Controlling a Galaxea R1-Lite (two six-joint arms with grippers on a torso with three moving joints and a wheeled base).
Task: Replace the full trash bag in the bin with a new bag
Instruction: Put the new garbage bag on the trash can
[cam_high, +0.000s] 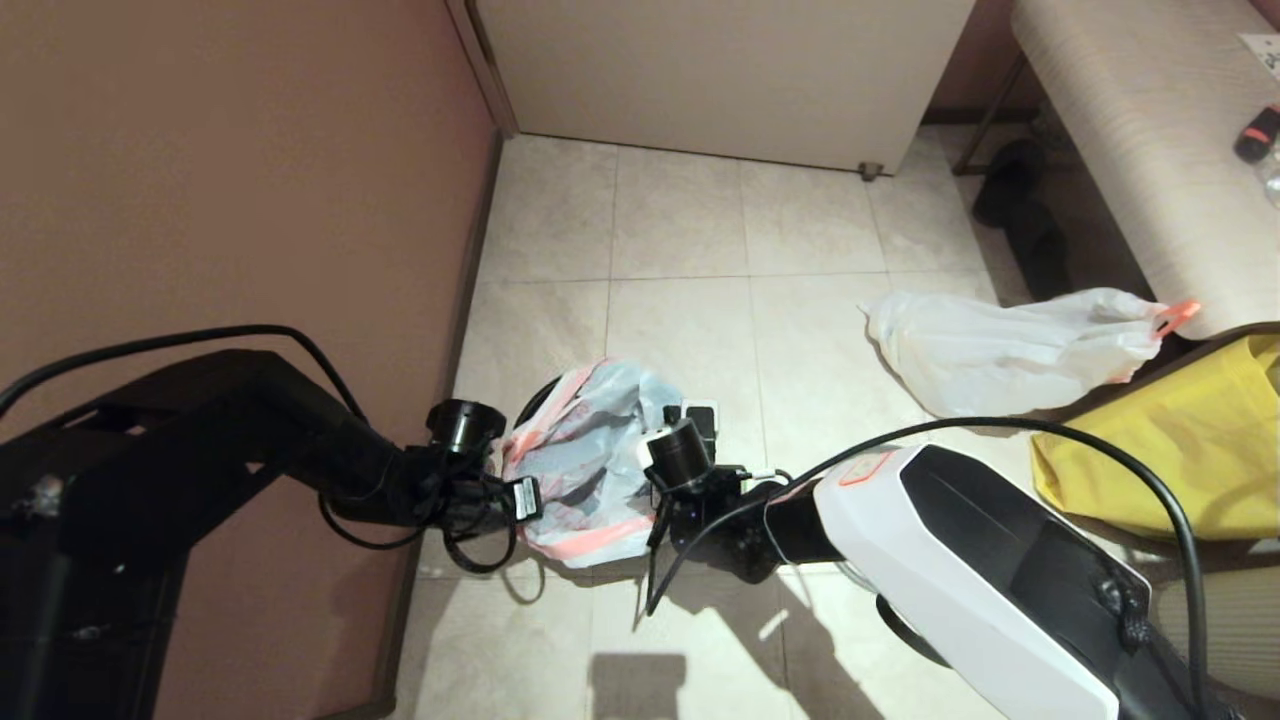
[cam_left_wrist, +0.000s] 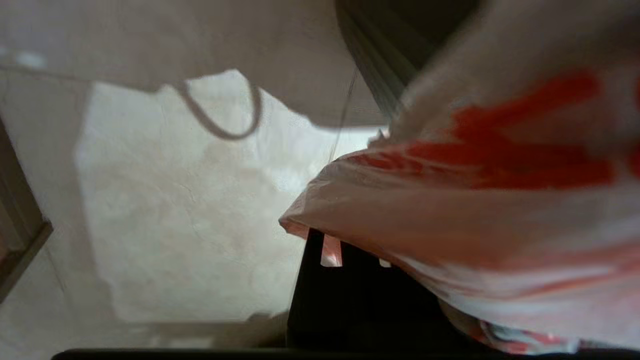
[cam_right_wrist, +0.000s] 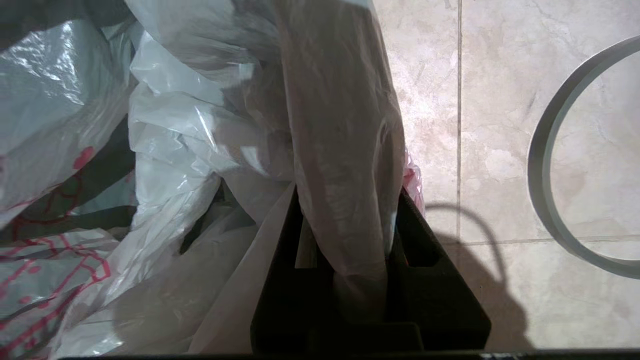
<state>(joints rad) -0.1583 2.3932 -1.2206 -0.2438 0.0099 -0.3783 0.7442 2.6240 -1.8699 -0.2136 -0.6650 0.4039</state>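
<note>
Two grippers meet at the new bag (cam_high: 585, 460) draped over the bin (cam_high: 540, 398): right gripper (cam_right_wrist: 345, 220) pinches its film; left gripper (cam_left_wrist: 350, 250), at nine o'clock, pinches its edge. Full trash bag (cam_high: 1010, 350) lies at two o'clock on the tiled floor (cam_high: 700, 240).

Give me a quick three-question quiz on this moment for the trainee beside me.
1. True or false: the full trash bag lies on the floor, out of the bin.
2. What is the right gripper shut on? A) the grey hoop B) the new bag C) the yellow bag
3. Fill in: the grey hoop lies on the ____, off the bin.

Key
1. True. It lies beside the yellow bag.
2. B. A fold of the new bag runs between its fingers; the left gripper also pinches the bag's edge.
3. Floor.
</note>
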